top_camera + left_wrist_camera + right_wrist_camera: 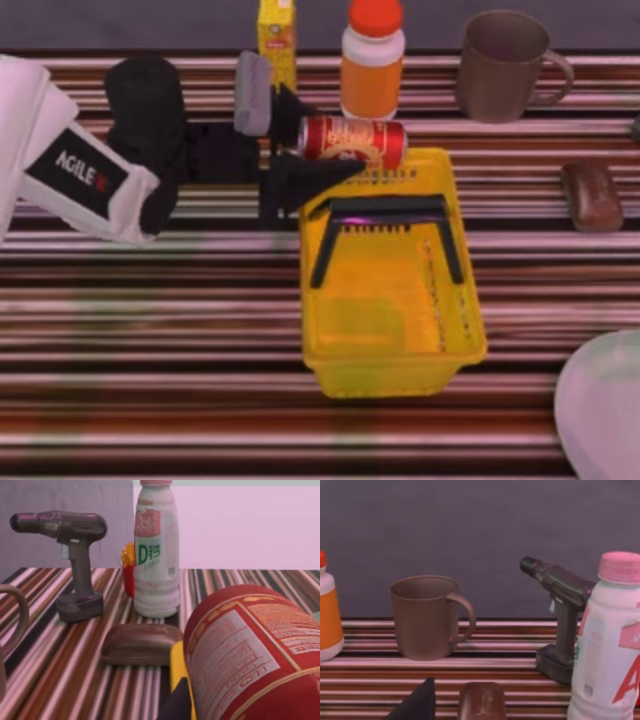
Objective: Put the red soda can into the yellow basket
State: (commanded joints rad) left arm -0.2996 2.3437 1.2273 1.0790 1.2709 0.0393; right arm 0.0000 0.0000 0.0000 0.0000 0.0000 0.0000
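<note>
Left gripper (312, 150) held small red cylindrical soda can (353, 141) on its side, black fingers (305, 178) clamped on it, over far rim of rectangular yellow plastic basket (465, 300) with black folding handles. Can partly over rim, not down inside. Orange bottle with red cap (373, 57) and yellow carton (277, 38) just behind. Right arm (603, 405) parked at table's near right corner; finger state could not be told.

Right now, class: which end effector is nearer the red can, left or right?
Left. The left end effector is gripping the red can over the basket's far rim; the right arm sits at the table's near right corner.
</note>
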